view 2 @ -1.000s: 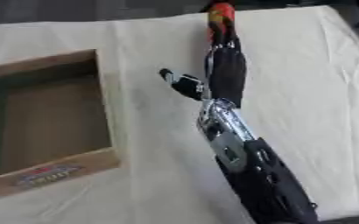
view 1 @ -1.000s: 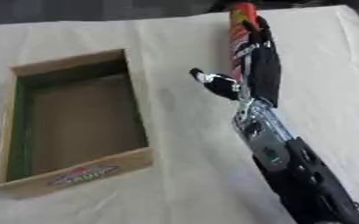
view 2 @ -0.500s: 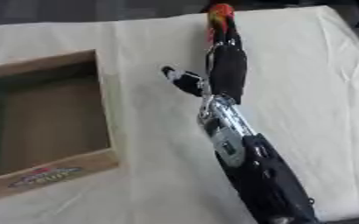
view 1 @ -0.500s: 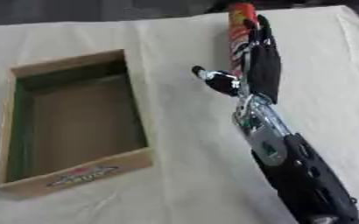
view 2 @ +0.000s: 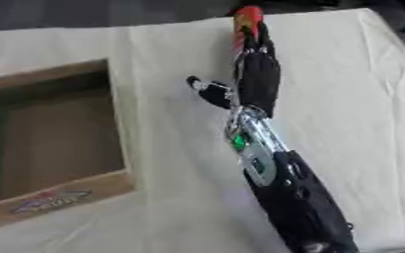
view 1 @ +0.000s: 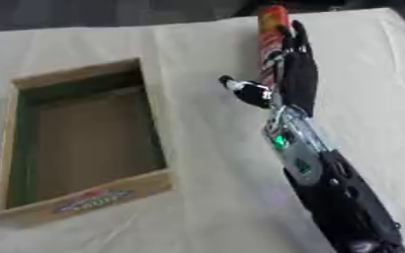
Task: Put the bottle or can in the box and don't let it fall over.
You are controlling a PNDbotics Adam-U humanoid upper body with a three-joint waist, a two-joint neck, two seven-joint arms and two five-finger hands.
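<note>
Surface: cream cloth (view 1: 197, 44) is spread over the table, faintly creased, with a dark background seen beyond its far edge.
Box: a wooden box (view 1: 85, 216) is set well to the left of the can, rectangular and open-topped; pale plank walls, a dull brown floor and a green tint along the inner left wall are seen, with a red and blue label on the near wall. Nothing is seen inside it.
Between box and can: only bare cloth is seen; nothing stands in the way.
Can: a long, slim cylinder (view 1: 271, 29), red with an orange band near the top, lies on its side near the table's far edge, well to the right of the box.
Right hand: the right hand (view 1: 297, 74), black, is held above the can, fingers stretched out along it and the thumb (view 1: 240, 89) spread out towards the box; no closed grasp is seen.
Arm: a silver wrist with a green light, then a black forearm, is seen running from the can down to the lower right.
</note>
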